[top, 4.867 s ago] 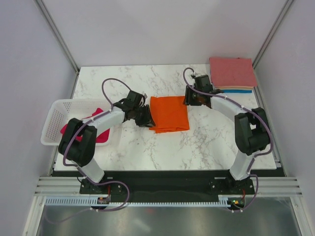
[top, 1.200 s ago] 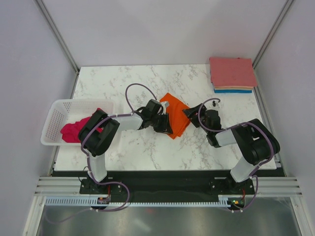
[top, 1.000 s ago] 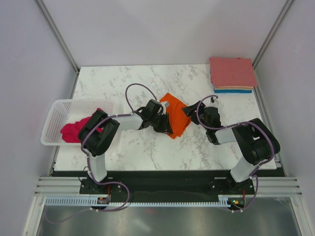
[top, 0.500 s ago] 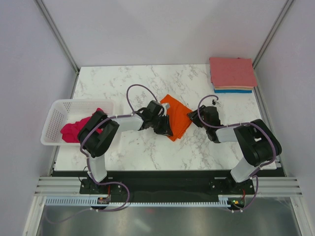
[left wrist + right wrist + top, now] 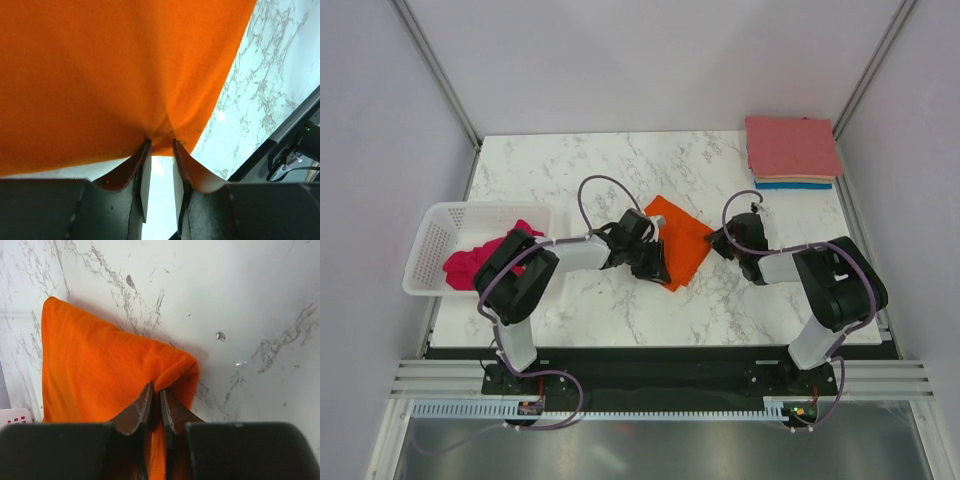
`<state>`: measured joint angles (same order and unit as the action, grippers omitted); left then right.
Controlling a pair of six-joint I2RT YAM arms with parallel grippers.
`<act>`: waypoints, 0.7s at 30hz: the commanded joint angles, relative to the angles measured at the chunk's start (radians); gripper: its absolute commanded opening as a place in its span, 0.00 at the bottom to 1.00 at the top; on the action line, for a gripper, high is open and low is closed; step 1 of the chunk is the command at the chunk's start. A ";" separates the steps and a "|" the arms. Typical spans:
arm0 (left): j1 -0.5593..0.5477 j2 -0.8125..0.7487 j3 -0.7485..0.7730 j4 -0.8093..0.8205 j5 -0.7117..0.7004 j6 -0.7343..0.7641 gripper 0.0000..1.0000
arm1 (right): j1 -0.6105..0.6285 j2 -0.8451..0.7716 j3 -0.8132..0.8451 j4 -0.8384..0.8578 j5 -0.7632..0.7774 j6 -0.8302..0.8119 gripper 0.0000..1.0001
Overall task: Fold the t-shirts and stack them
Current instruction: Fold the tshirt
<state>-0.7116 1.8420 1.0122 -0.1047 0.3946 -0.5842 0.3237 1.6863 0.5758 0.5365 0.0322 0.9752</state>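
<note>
The bright orange t-shirt point(image 5: 682, 236) lies folded as a tilted diamond at the table's middle. My left gripper point(image 5: 658, 268) is part open at its near left edge; in the left wrist view the cloth point(image 5: 125, 70) puckers where the fingertips point(image 5: 160, 142) meet it. My right gripper point(image 5: 719, 241) is shut on the shirt's right corner, and the right wrist view shows the jaws point(image 5: 157, 391) nipping a raised fold of orange cloth point(image 5: 100, 365). A magenta-pink t-shirt point(image 5: 475, 262) lies crumpled in the basket. Folded salmon-pink point(image 5: 792, 145), peach and blue point(image 5: 793, 185) t-shirts are stacked at the back right.
A white mesh basket point(image 5: 428, 228) stands at the table's left edge. The folded stack sits against the back right corner. Marble tabletop point(image 5: 620, 165) shows behind and in front of the orange shirt. Cables loop above both wrists.
My right gripper has closed from open onto the orange shirt's right corner. The shirt, flat and square some seconds back, now sits turned as a diamond. The left gripper has stayed part open.
</note>
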 commanded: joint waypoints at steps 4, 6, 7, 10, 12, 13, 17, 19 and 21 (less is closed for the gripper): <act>-0.014 -0.085 0.028 -0.102 0.036 -0.023 0.33 | -0.020 -0.019 0.088 -0.111 -0.058 -0.041 0.31; -0.015 -0.099 0.040 -0.116 0.038 -0.020 0.34 | -0.021 -0.065 0.128 -0.226 -0.057 -0.072 0.38; -0.015 -0.107 0.045 -0.116 0.036 -0.020 0.34 | -0.023 -0.082 0.137 -0.259 -0.054 -0.081 0.42; -0.017 -0.107 0.039 -0.093 0.047 -0.023 0.34 | -0.021 -0.135 0.176 -0.406 -0.038 -0.113 0.43; -0.017 -0.087 0.035 -0.075 0.062 -0.025 0.34 | -0.023 -0.163 0.196 -0.501 -0.038 -0.121 0.43; -0.020 -0.081 0.032 -0.054 0.066 -0.025 0.34 | -0.023 -0.172 0.199 -0.523 -0.038 -0.121 0.43; -0.029 -0.041 0.037 -0.015 0.072 -0.029 0.33 | -0.021 -0.195 0.217 -0.595 -0.052 -0.122 0.41; -0.037 -0.017 0.045 -0.003 0.070 -0.031 0.33 | -0.020 -0.194 0.228 -0.603 -0.077 -0.119 0.33; -0.042 -0.001 0.049 0.010 0.076 -0.032 0.33 | -0.018 -0.183 0.242 -0.577 -0.103 -0.119 0.28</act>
<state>-0.7395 1.8118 1.0256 -0.1471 0.4427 -0.5911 0.3046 1.5101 0.7704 -0.0086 -0.0307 0.8673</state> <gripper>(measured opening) 0.334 0.301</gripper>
